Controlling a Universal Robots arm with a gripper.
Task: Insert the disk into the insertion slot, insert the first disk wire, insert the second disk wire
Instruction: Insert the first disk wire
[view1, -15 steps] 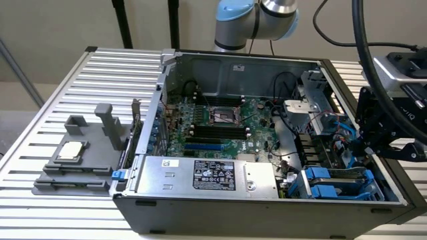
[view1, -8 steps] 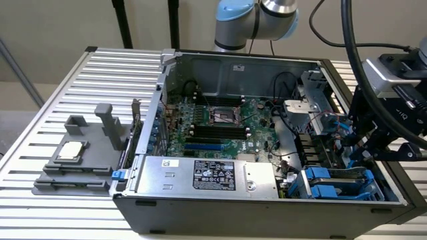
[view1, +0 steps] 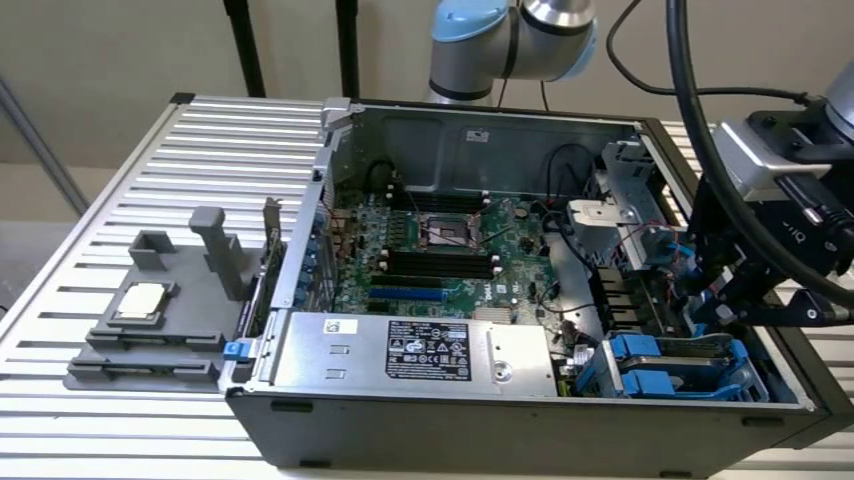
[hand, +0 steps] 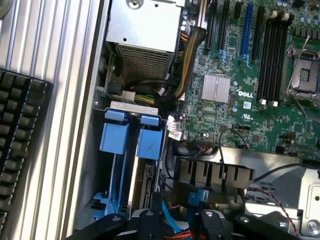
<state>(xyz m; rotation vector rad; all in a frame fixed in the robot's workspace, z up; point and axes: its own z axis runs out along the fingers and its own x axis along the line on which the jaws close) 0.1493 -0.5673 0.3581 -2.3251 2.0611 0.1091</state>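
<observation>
Where the grey slot (hand: 132, 106) gapes, blue-framed disk (hand: 150, 143)

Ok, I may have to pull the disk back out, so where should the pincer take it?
Probably by the blue carrier tabs at the disk's exposed end, coming down through the case's open side: the disk sits on edge in the insertion slot, metal walls flanking it, so only those tabs offer free faces.

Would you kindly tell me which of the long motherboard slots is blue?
The one expansion slot among the parallel black ones; it alone is bright blue, while its neighbours and the memory slots are black.
</observation>
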